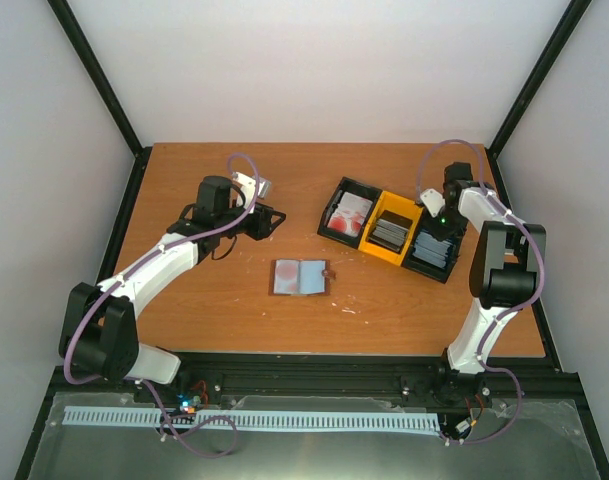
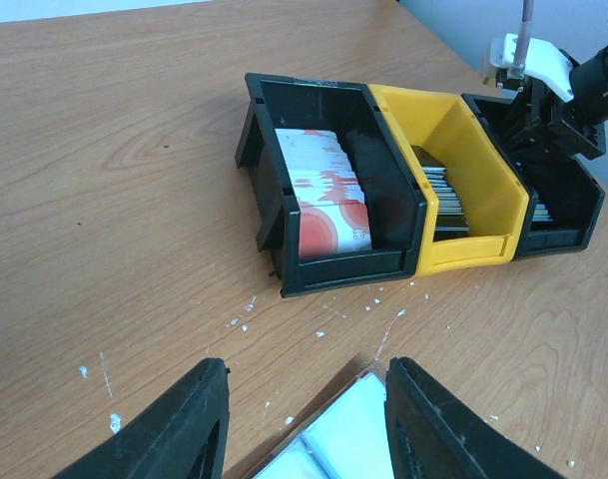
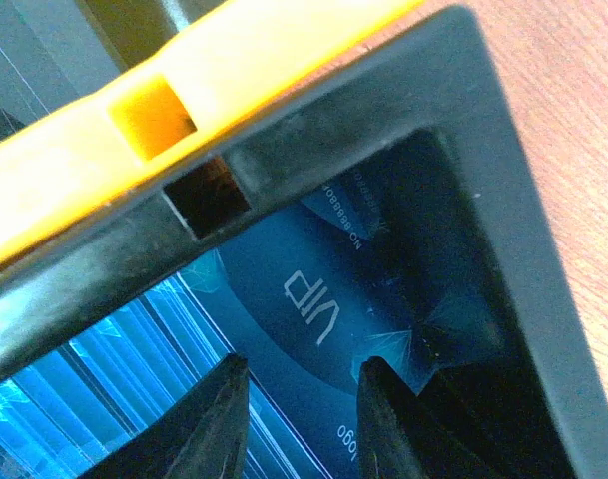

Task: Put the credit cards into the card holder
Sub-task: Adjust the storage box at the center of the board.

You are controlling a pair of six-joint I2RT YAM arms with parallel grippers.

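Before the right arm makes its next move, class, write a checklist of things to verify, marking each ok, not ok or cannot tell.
1. Wallet lies open, lining up: ok.
2. Right gripper inside the bin, above a blue card: ok.
3. Its jaws apart: ok.
4. Card held: not ok.
5. Contact with the card: cannot tell.
6. Left gripper open and empty, near the wallet: ok.

card holder [image 1: 300,278] lying open, credit cards [image 1: 350,215] stacked
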